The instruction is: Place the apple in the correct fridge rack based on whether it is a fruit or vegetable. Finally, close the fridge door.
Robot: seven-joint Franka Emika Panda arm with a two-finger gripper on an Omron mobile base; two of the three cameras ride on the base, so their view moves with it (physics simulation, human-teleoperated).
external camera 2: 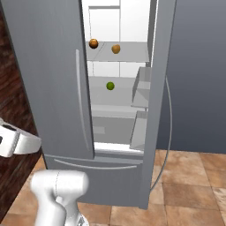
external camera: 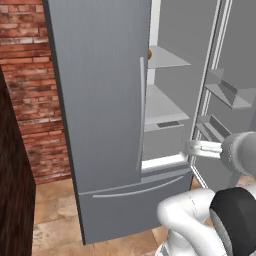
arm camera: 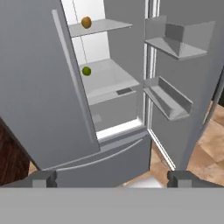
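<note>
Fridge door point(arm camera: 188, 87): standing open on the right, its bins facing inward.
Fridge rack point(external camera 2: 128, 52): carrying the apple point(external camera 2: 115, 48) and a darker orange ball point(external camera 2: 93, 43), well apart.
Lower shelf point(external camera 2: 119, 90): holding a small green ball point(external camera 2: 110, 85).
Gripper point(arm camera: 112, 178): hanging outside the fridge, fingers spread wide, gripping nothing.

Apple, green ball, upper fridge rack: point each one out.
apple point(external camera 2: 115, 48), right base view, middle of the fruit.
green ball point(arm camera: 86, 71), hand view, centre of the ball.
fridge rack point(external camera 2: 134, 53), right base view, bare top surface.
</note>
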